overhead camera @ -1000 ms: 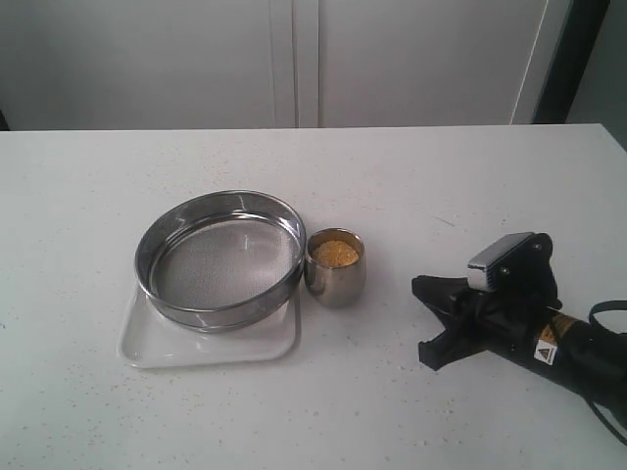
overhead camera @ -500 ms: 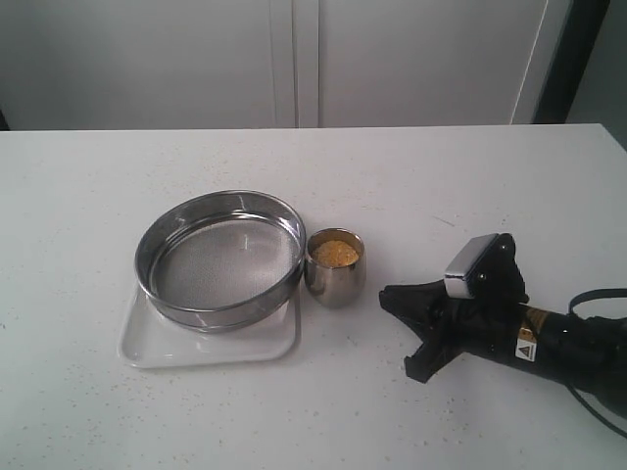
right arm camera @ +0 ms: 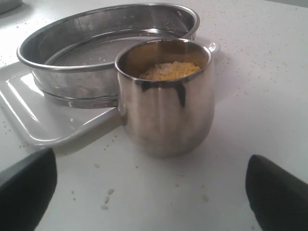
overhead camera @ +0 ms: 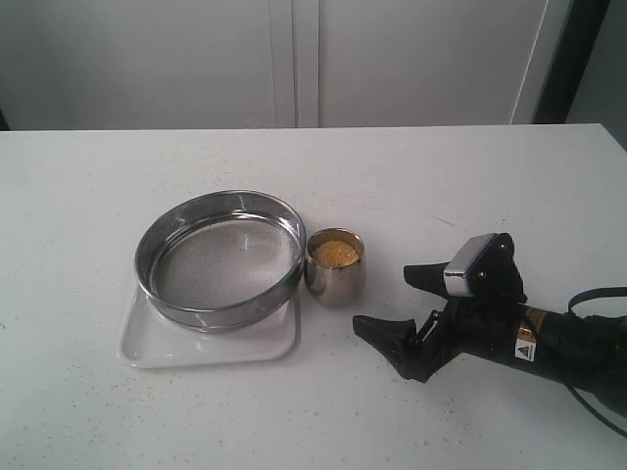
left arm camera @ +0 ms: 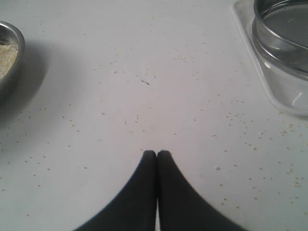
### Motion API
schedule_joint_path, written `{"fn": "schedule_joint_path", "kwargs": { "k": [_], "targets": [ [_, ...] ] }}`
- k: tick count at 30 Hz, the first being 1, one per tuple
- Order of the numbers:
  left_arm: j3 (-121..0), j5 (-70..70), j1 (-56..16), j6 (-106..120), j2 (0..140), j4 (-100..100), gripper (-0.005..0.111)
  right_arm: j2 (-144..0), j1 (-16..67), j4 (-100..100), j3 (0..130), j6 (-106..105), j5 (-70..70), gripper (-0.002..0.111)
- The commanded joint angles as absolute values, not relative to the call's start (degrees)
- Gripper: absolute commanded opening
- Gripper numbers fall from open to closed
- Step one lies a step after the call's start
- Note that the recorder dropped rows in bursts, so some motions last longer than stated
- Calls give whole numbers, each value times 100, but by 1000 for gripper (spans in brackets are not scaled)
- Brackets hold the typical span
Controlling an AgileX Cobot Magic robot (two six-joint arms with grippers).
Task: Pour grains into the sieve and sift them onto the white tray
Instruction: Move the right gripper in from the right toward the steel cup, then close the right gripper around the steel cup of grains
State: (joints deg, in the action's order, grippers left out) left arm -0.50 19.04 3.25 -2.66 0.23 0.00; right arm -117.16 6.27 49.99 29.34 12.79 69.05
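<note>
The sieve (overhead camera: 220, 257) rests on the white tray (overhead camera: 211, 343); its mesh shows no grains. Right beside it stands a small steel cup (overhead camera: 335, 266) holding golden-yellow grains (overhead camera: 335, 253). My right gripper (overhead camera: 385, 301) lies low on the table just right of the cup, open, with nothing between its fingers. In the right wrist view the cup (right arm camera: 166, 101) with grains (right arm camera: 169, 70) stands a short way ahead of the open right gripper (right arm camera: 151, 166), sieve (right arm camera: 96, 48) and tray (right arm camera: 38, 115) behind. My left gripper (left arm camera: 157, 154) is shut and empty; sieve (left arm camera: 284, 29) and tray (left arm camera: 269, 82) show at the picture's edge.
A metal bowl (left arm camera: 7, 53) with pale grains sits at the edge of the left wrist view. Loose grains (right arm camera: 103, 199) are scattered over the white table (overhead camera: 441, 176). White cabinet doors (overhead camera: 294, 59) stand behind the table. The left arm is outside the exterior view.
My right gripper has slid left toward the cup and its jaws now stand much wider apart. Sieve, tray and cup have not moved.
</note>
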Motion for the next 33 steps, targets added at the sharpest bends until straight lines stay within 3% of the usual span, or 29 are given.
{"fn": "schedule_joint_path", "kwargs": {
  "k": [1,21,33],
  "targets": [
    [0,1952,323,-267,0,-35,0,-11719,626,4995,2957,1250,6996,104],
    [0,1952,323,-267,0,-35,0,-12157,651,5208,3892,1030,6996,104],
    [0,1952,323,-267,0,-35,0,-12575,1142,5214,4466,911,6996,104]
  ]
}}
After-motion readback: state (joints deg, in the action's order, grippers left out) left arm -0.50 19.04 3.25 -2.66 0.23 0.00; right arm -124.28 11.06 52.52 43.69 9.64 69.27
